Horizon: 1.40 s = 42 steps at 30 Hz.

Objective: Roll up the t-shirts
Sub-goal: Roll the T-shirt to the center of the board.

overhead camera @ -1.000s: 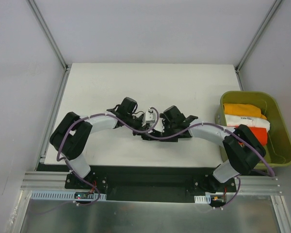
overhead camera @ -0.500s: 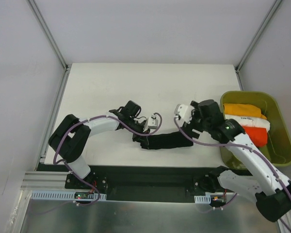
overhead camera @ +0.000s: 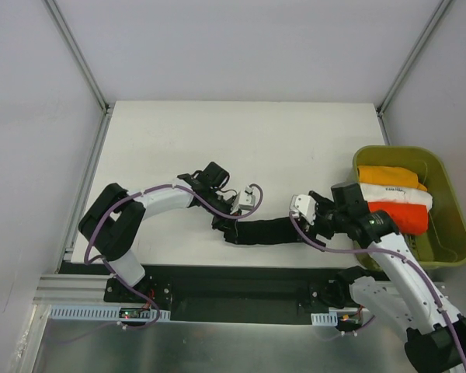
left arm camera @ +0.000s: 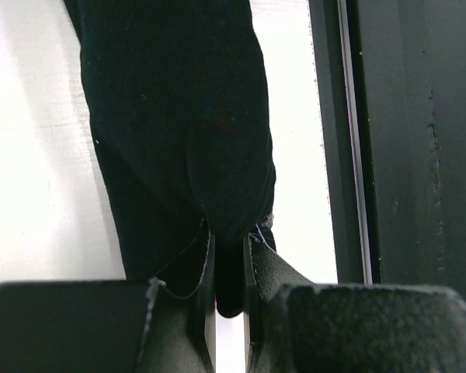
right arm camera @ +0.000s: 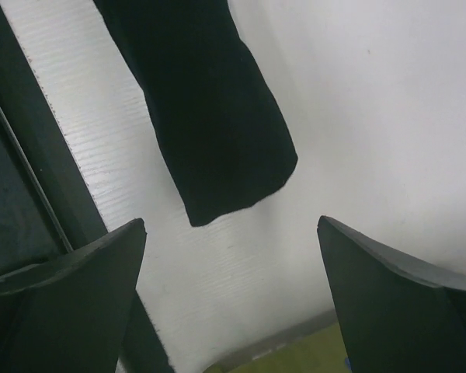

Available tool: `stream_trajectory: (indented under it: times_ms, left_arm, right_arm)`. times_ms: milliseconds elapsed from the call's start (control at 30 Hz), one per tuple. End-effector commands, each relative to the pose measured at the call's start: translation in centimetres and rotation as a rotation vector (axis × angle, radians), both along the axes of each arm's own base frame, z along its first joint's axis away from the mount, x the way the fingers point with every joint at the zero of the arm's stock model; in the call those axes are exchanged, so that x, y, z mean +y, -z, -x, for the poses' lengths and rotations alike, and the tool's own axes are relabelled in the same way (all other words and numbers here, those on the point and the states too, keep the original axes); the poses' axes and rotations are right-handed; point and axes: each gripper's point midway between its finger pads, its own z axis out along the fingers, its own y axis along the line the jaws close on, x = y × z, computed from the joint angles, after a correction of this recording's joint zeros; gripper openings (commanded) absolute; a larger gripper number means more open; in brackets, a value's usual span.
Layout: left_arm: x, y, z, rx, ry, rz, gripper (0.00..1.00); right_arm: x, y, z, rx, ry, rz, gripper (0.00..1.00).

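- Black t-shirt [overhead camera: 268, 231]: it lies on the white table [overhead camera: 256, 140] as a long, narrow roll, close to the near edge and roughly parallel to it, between the two arms.
- In the left wrist view the black t-shirt [left arm camera: 179, 116] runs away from the camera as a dark band, with the table's dark edge strip on its right.
- Left pincer [overhead camera: 227, 223]: it sits at the left end of the roll, low on the table. The left wrist view shows the left pincer [left arm camera: 231, 264] narrowed to a slit, with a fold of black cloth pinched between its fingers [left arm camera: 198, 311].
- Right pincer [overhead camera: 312, 223]: it is at the right end of the roll. In the right wrist view the right pincer [right arm camera: 231, 224] stands wide, its two dark fingers [right arm camera: 78, 287] far apart and holding nothing.
- The blunt end of the black t-shirt [right arm camera: 210, 116] lies just ahead of that gap and apart from both fingers, with bare table around it.
- Olive-yellow bin [overhead camera: 450, 194]: it stands at the right edge of the table, just beyond the right arm.
- In the bin, three folded bundles lie side by side: an orange t-shirt [overhead camera: 384, 175] farthest back, a white t-shirt [overhead camera: 396, 194] in the middle and a red-orange t-shirt [overhead camera: 404, 216] nearest.
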Motion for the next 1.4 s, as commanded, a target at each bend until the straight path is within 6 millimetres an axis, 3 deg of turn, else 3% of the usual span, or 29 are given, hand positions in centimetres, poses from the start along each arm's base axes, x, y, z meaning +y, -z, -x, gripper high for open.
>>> stream_trajectory:
  times_ms: [0, 267, 533, 633, 667, 733, 833, 933, 1033, 1067, 1133, 1233, 1333, 1367]
  left_arm:
    - [-0.1, -0.5, 0.6, 0.018, 0.034, 0.000, 0.00]
    - [-0.1, -0.2, 0.6, 0.032, 0.033, -0.008, 0.00]
    - [-0.2, 0.0, 0.5, 0.033, 0.036, -0.011, 0.00]
    - [-0.3, 0.1, 0.3, 0.041, 0.034, -0.018, 0.00]
    - [-0.3, 0.1, 0.3, 0.047, 0.030, -0.025, 0.00]
    - [-0.4, -0.1, 0.2, 0.054, 0.022, -0.030, 0.00]
    - [-0.4, -1.1, 0.8, 0.109, 0.018, -0.032, 0.00]
    - [-0.2, -2.0, 2.1, 0.184, 0.053, -0.025, 0.00]
    - [0.2, -2.3, 3.3, 0.287, 0.096, -0.043, 0.00]
    - [-0.2, -2.9, 2.8, 0.296, 0.105, -0.039, 0.00]
    - [0.4, -2.4, 3.2, 0.396, 0.107, -0.085, 0.00]
    - [0.0, -2.2, 1.7, 0.437, 0.080, -0.104, 0.00]
    - [-0.1, -2.2, -0.7, 0.439, 0.027, -0.095, 0.01]
    - [0.0, -2.3, -2.0, 0.411, 0.004, -0.097, 0.09]
  right_arm:
    - [3.1, -0.1, -0.7, -0.078, -0.245, -0.023, 0.96]
    - [6.1, 4.2, -1.1, -0.088, -0.387, 0.048, 0.96]
    - [6.3, 6.5, -2.8, -0.135, -0.368, 0.118, 0.99]
    - [5.8, 7.1, -1.6, -0.071, -0.390, 0.138, 0.75]
    - [5.3, 7.1, -0.8, -0.035, -0.395, 0.151, 0.57]
    - [4.8, 6.9, 0.4, 0.004, -0.400, 0.155, 0.37]
    - [4.5, 6.4, 3.1, 0.074, -0.448, 0.145, 0.22]
    - [4.1, 6.2, 6.4, 0.218, -0.505, 0.127, 0.20]
    - [3.5, 6.5, 8.5, 0.375, -0.503, 0.121, 0.18]
    - [3.4, 6.6, 8.9, 0.407, -0.505, 0.116, 0.18]
    - [3.3, 6.8, 9.2, 0.463, -0.488, 0.101, 0.16]
    - [3.4, 7.1, 8.6, 0.533, -0.445, 0.074, 0.15]
    - [3.6, 6.8, 7.3, 0.619, -0.376, 0.034, 0.15]
    - [3.4, 7.2, 7.0, 0.678, -0.353, 0.026, 0.15]
